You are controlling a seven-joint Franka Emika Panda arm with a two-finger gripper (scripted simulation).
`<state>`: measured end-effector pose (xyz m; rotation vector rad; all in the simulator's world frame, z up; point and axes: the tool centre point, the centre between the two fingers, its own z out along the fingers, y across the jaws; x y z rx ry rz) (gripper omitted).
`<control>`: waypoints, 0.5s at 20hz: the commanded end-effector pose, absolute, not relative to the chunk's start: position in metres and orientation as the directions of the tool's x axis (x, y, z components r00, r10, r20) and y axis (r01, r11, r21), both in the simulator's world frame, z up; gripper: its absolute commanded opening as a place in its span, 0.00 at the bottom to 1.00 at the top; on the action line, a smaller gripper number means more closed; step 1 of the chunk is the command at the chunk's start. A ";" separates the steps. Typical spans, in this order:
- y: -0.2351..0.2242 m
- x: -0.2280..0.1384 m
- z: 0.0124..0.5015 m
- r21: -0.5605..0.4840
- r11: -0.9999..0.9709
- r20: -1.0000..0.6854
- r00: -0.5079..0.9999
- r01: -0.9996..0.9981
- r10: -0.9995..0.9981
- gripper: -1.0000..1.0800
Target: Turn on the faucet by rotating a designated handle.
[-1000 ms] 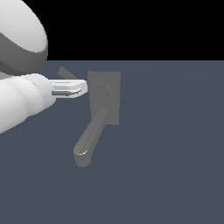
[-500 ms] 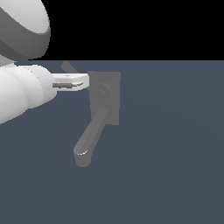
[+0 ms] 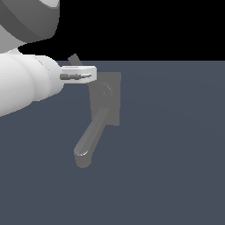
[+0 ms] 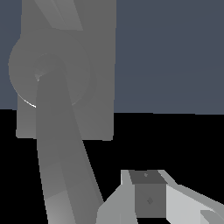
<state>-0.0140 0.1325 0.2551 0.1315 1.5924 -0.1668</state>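
Dull grey metal makes up the faucet [image 3: 104,103], its flat rectangular base plate standing upright against the slate-blue floor [image 3: 176,154] with a round hub below which a thick, rounded spout [image 3: 90,138] curves away, while the handle [image 3: 74,59] (a thin flat bar, mostly hidden) juts up from behind the claw. Glossy white, the gripper [image 3: 90,74] hangs just beside the plate's upper corner on the exterior view's left, fingers [image 3: 81,69] drawn near each other around a narrow dark slot, though I cannot tell whether they clamp or touch anything.
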 end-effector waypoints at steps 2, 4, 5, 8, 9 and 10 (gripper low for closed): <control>0.124 -0.011 0.272 -0.018 0.982 -1.000 -0.009 0.188 -0.017 0.00; 0.120 -0.012 0.278 -0.018 0.982 -1.000 -0.007 0.188 -0.017 0.00; 0.118 -0.012 0.280 -0.017 0.982 -1.000 -0.006 0.187 -0.017 0.00; 0.111 -0.013 0.288 -0.017 0.982 -1.000 -0.004 0.187 -0.016 0.00; 0.111 -0.013 0.288 -0.017 0.982 -1.000 -0.004 0.187 -0.016 0.00; 0.114 -0.019 0.272 -0.024 0.982 -0.999 -0.033 0.188 -0.018 0.00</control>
